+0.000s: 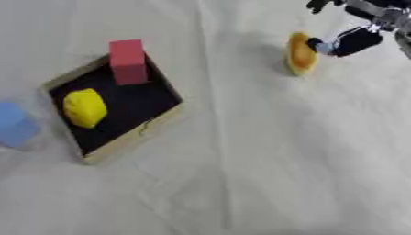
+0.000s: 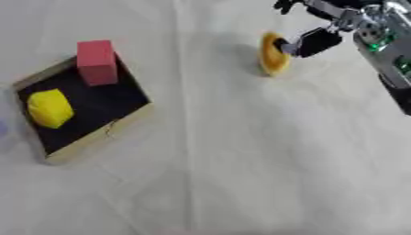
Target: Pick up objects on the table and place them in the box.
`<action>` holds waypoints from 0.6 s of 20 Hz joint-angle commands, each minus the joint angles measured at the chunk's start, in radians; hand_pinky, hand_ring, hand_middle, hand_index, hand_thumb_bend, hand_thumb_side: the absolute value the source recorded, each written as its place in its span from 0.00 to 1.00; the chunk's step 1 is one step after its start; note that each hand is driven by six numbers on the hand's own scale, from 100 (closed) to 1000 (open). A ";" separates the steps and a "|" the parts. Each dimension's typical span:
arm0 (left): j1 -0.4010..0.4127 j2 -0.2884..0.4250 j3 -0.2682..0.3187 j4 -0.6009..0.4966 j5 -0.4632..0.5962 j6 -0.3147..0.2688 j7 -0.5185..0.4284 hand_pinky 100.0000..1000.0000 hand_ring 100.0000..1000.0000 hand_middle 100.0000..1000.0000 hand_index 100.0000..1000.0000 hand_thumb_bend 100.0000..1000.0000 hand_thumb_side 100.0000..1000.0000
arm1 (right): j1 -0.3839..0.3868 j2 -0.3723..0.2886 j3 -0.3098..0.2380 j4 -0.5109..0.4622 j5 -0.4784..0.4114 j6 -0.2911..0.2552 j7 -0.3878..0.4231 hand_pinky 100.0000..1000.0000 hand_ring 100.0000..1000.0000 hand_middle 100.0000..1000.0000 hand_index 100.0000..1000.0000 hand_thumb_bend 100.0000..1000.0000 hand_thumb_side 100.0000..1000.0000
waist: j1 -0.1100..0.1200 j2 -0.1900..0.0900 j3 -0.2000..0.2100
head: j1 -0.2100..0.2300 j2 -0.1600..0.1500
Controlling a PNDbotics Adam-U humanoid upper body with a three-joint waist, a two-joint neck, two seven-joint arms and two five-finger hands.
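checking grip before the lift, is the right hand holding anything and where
The right hand has a finger above the right-facing side of the orange-yellow curved object on the white cloth; it is not gripped.

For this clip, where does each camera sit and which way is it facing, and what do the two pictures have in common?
Left eye view: in the robot's head, looking down at the white cloth; shows the box with a red block and a yellow lump, a blue thing at the left edge, and the right hand at upper right.
Right eye view: the same head, set slightly rightward; more of the right arm shows.
Shared: box, block, lump, and the orange piece the hand hovers over.
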State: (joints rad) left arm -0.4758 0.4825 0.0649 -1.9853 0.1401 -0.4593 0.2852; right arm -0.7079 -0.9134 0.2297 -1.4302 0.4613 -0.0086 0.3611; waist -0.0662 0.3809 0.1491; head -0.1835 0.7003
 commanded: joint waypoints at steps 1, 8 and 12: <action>-0.015 0.012 0.003 -0.015 0.004 0.001 -0.001 0.67 0.64 0.58 0.74 0.00 0.31 | -0.017 -0.021 -0.008 0.020 0.023 -0.004 0.001 0.89 0.93 0.74 0.87 0.24 0.26 | 0.010 -0.001 0.001 | 0.001 -0.017; -0.019 0.006 0.003 -0.015 0.005 0.001 -0.003 0.67 0.64 0.58 0.74 0.00 0.33 | -0.021 -0.005 -0.011 0.070 0.047 -0.018 0.006 0.89 0.93 0.74 0.87 0.25 0.28 | 0.010 0.017 0.005 | 0.002 -0.027; -0.021 0.004 0.003 -0.015 0.005 0.001 -0.004 0.67 0.64 0.58 0.74 0.00 0.34 | -0.022 0.000 -0.009 0.092 0.063 -0.022 0.015 0.89 0.93 0.74 0.87 0.26 0.30 | 0.010 0.027 0.008 | 0.002 -0.030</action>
State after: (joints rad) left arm -0.4843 0.4740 0.0648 -1.9853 0.1410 -0.4578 0.2833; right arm -0.7135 -0.8903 0.2296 -1.3407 0.5154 -0.0282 0.3726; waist -0.0662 0.4170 0.1568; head -0.1826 0.6837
